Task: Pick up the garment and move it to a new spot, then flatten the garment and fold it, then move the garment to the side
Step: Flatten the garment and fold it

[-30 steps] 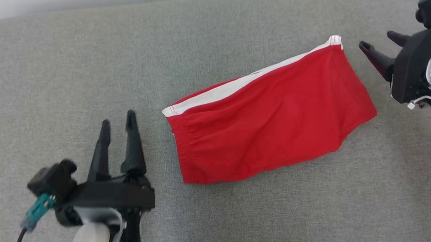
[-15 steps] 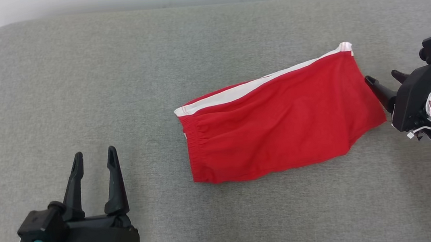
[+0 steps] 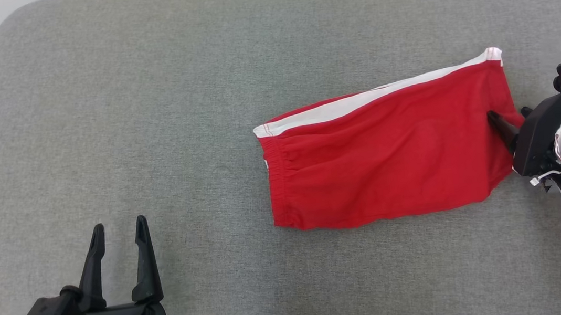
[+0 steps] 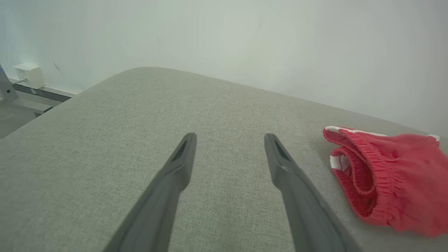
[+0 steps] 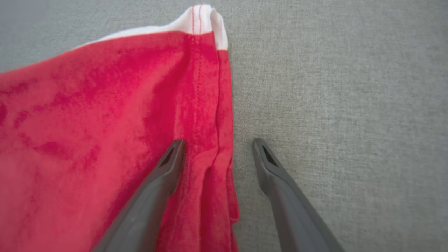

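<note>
Red cotton shorts with a white side stripe [image 3: 387, 166] lie flat on the grey fabric-covered worktop [image 3: 149, 114], right of centre. The right pincer [image 3: 507, 113] gapes wide astride their right hem, one finger over cloth, one over bare worktop. The left pincer [image 3: 119, 223], also wide and holding nothing, sits well apart

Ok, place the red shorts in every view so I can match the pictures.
Head view: red shorts right of centre, flat on the grey cushion.
Left wrist view: red shorts at the right edge, waistband facing the camera.
Right wrist view: red shorts across the left half, hem within the open right gripper.
Shared landmark: the white side stripe along one edge.
</note>
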{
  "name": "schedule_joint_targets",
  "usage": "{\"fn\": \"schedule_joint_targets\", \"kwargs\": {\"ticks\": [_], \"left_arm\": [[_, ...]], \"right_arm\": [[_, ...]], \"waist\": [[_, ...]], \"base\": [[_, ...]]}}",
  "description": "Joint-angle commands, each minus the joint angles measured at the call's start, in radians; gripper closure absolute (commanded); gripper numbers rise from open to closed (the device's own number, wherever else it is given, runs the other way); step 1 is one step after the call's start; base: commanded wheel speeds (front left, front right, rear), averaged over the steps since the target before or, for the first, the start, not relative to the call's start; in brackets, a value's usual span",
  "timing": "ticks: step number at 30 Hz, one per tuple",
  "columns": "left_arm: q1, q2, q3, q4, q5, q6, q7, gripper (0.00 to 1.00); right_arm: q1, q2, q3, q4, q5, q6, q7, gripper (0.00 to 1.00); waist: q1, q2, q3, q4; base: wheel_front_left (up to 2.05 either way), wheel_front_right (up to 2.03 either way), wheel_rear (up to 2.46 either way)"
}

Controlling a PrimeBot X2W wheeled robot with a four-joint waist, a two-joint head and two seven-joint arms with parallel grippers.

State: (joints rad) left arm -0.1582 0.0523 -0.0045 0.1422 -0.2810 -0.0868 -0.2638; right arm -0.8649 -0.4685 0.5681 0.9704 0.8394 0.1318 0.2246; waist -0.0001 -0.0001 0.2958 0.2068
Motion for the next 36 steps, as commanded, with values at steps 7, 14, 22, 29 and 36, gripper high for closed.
{"fn": "schedule_joint_targets", "kwargs": {"ticks": [7, 14, 22, 29, 36], "left_arm": [[0.034, -0.002, 0.01, 0.001, -0.022, 0.003, 0.0, 0.0], [0.055, -0.002, -0.023, -0.013, -0.037, 0.026, 0.0, 0.0], [0.065, -0.001, -0.038, -0.017, -0.045, 0.043, 0.0, 0.0], [0.071, -0.002, -0.036, -0.015, -0.051, 0.052, 0.0, 0.0], [0.091, -0.001, -0.026, -0.009, -0.054, 0.048, 0.0, 0.0]], "right_arm": [[0.091, 0.098, 0.124, 0.05, -0.061, 0.005, 0.114, 0.0], [0.096, 0.09, 0.141, 0.074, -0.071, 0.005, 0.098, 1.0], [0.033, 0.047, 0.098, 0.088, -0.079, -0.003, 0.016, 1.0], [0.023, -0.004, 0.06, 0.08, -0.102, -0.003, -0.092, 1.0], [0.013, -0.052, 0.019, 0.073, -0.149, -0.003, -0.161, 1.0]], "waist": [[0.0001, 0.0001, 0.006, 0.016], [0.0001, 0.0001, 0.001, 0.018], [0.0001, 0.0001, -0.014, -0.002], [0.0001, 0.0001, -0.049, -0.035], [0.0001, 0.0001, -0.094, -0.091]], "base": [[0.0, 0.0, 0.0], [0.0, 0.0, 0.0], [0.0, 0.0, 0.0], [0.0, 0.0, 0.0], [0.0, 0.0, 0.0]]}}
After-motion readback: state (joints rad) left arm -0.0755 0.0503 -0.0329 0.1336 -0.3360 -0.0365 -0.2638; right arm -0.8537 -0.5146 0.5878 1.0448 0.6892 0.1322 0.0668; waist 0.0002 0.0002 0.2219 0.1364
